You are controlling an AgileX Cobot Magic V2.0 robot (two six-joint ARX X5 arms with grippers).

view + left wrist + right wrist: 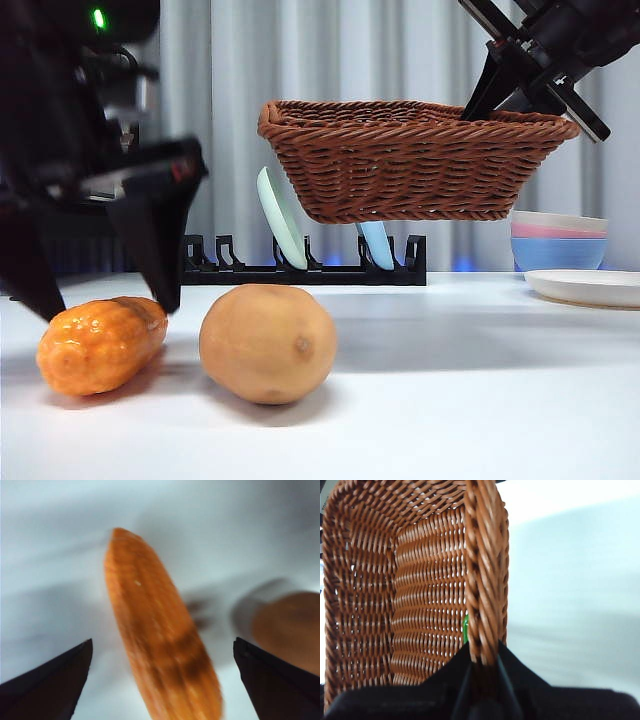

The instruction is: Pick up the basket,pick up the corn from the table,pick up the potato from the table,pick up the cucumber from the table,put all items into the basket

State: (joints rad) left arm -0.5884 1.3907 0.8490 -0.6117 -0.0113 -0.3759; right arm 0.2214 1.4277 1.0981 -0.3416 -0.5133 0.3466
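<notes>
Orange corn (160,645) lies on the table between my left gripper (100,300)'s spread jaws, nothing grabbed yet. So I'm on the corn pick: I reckon I drop a touch, then squeeze. One potato (267,343) sits just beside that gripper. My right gripper (482,667) is clamped on the rim of the one basket (410,160), holding it up in the air. A bit of the cucumber is visible inside the basket.

Even, bright light washes the white worktop (480,400), with soft shadows beneath the potato (268,342) and corn (100,345). The left end effector (100,300) smears dark with motion blur; the left wrist view is soft and unfocused throughout.
</notes>
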